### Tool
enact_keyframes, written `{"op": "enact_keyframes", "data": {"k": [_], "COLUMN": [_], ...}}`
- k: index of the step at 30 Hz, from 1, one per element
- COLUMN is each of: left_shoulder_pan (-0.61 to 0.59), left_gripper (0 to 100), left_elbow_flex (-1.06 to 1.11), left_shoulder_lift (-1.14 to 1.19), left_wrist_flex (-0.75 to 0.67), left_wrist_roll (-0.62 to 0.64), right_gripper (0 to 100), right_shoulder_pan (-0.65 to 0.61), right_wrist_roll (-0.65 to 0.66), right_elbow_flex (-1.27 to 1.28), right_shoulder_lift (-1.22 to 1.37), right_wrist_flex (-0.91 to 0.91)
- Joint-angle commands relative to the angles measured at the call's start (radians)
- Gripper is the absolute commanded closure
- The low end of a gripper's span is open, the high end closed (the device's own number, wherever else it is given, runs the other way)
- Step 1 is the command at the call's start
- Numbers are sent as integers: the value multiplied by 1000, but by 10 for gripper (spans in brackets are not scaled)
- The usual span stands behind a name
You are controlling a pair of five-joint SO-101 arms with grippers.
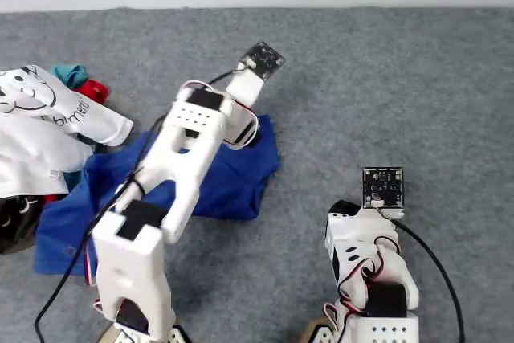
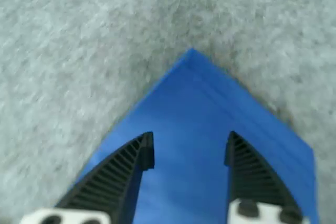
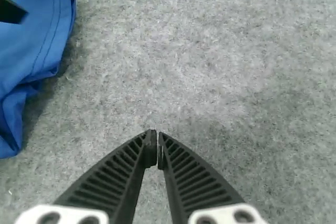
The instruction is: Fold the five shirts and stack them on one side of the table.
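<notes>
A blue shirt (image 1: 217, 178) lies partly folded on the grey table, left of centre. My left gripper (image 2: 189, 150) hangs open just above a corner of the blue shirt (image 2: 210, 114), its ribbed black fingers (image 2: 131, 166) spread over the cloth with nothing between them. In the high view the left arm (image 1: 193, 142) stretches over the shirt's far right corner. My right gripper (image 3: 157, 148) is shut and empty above bare table, with the blue shirt (image 3: 31, 56) off to its side. The right arm (image 1: 369, 255) sits folded back near the front edge.
A heap of other shirts lies at the table's left edge: white printed ones (image 1: 40, 118) on top, teal (image 1: 71, 75), red (image 1: 93, 90) and dark (image 1: 12, 226) cloth peeking out. The grey felt (image 1: 385, 86) spreads across the right half.
</notes>
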Motion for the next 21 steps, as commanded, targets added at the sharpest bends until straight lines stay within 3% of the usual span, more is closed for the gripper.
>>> {"op": "enact_keyframes", "data": {"k": [1,5,12,18,21], "left_shoulder_pan": [6,2,6,23,34], "left_gripper": [776,776,784,969,986], "left_elbow_flex": [-61,-202,-625,-1013,-1184], "left_shoulder_lift": [51,169,417,635,713], "left_wrist_flex": [-57,6,328,571,684], "left_wrist_roll": [9,9,2,-149,-192], "right_gripper": [991,991,991,991,991], "right_shoulder_pan": [8,8,7,7,7], "right_wrist_roll": [-9,-9,-8,-9,-9], "right_elbow_flex": [-8,-8,-8,-8,-8], "right_shoulder_lift": [-4,-4,-4,-4,-4], "right_wrist_flex": [-4,-4,-4,-4,-4]}}
